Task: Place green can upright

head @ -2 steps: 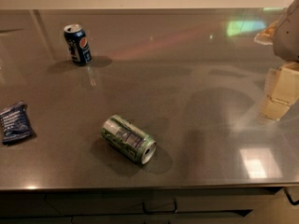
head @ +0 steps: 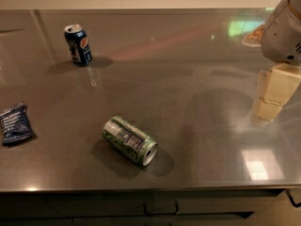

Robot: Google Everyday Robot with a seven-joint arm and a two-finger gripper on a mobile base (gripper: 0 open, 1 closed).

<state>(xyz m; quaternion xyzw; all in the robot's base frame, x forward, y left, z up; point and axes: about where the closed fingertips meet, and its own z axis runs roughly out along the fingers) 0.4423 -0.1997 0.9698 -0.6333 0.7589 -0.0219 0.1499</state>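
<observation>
Two cans: green can (head: 130, 141) on side, Pepsi can (head: 78, 45) upright back L, packet (head: 16, 123) L; gripper (head: 269, 106) far R, state unclear.

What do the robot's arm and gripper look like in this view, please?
The gripper, at the right edge of the view, is built of pale cream, boxy segments with squared edges. Above it, the arm housing is a rounded, light grey shell with a short row of small dark slots near its lower edge. No cables or printed markings show.
</observation>
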